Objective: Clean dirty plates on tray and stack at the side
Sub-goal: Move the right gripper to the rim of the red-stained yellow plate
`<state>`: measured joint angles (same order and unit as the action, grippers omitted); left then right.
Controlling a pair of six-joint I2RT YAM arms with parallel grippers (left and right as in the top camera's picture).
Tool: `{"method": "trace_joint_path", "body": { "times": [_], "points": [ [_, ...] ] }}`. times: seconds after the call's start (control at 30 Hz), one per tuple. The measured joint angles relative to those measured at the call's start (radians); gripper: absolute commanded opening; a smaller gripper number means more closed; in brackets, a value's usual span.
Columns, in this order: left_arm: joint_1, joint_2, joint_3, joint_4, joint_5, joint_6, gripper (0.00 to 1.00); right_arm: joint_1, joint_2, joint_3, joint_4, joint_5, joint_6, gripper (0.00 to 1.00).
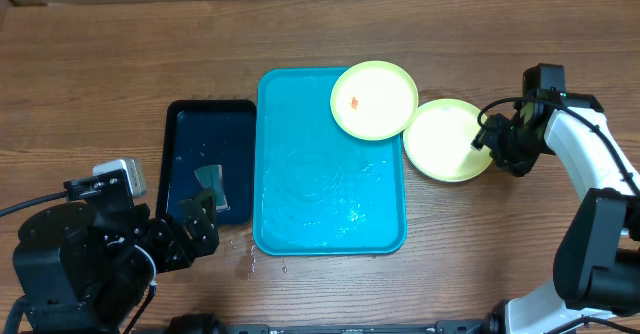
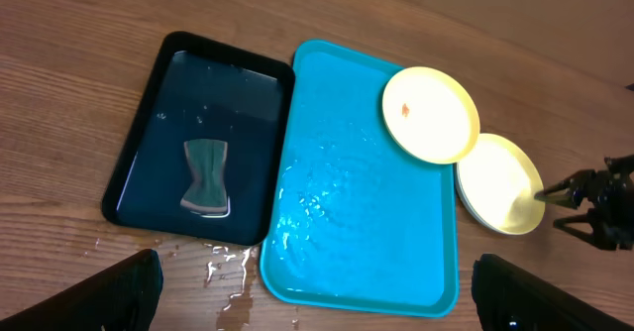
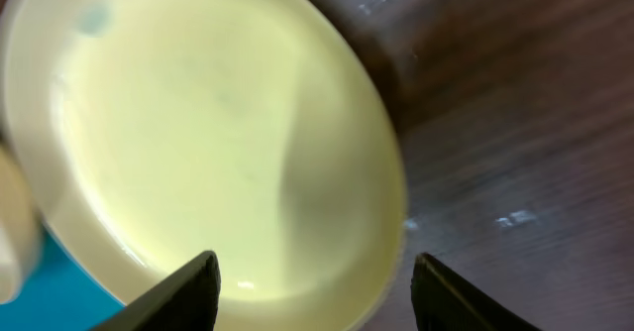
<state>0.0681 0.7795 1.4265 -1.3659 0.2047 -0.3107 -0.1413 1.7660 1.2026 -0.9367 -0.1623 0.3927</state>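
Pale-green plate (image 1: pixel 445 139) lies on the table (image 1: pixel 100 64) beside the tray (image 1: pixel 300 214), at the right gripper (image 3: pixel 312 276), jaws apart and empty; a finger catching its rim could drag it. Beyond, the smeared plate (image 1: pixel 374 99) overhangs the tray's rim and may slip.

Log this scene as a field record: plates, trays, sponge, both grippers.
smeared plate: on turquoise tray, far right corner, overlapping side plate's rim
side plate: on table, right of tray, no smear seen
black tray: holds sponge
right gripper: open, over side plate's edge
left gripper: open, empty
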Motion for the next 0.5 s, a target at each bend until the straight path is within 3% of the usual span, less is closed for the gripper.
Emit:
{"method": "trace_joint_path", "body": {
  "times": [0.27, 0.5],
  "points": [
    [0.000, 0.000, 0.000, 0.000, 0.000, 0.000, 1.00, 0.055, 0.000, 0.005, 0.209, -0.111, -0.027, 0.63],
    [0.000, 0.000, 0.000, 0.000, 0.000, 0.000, 1.00, 0.205, 0.000, 0.006, 0.385, -0.034, -0.030, 0.63]
  ]
}}
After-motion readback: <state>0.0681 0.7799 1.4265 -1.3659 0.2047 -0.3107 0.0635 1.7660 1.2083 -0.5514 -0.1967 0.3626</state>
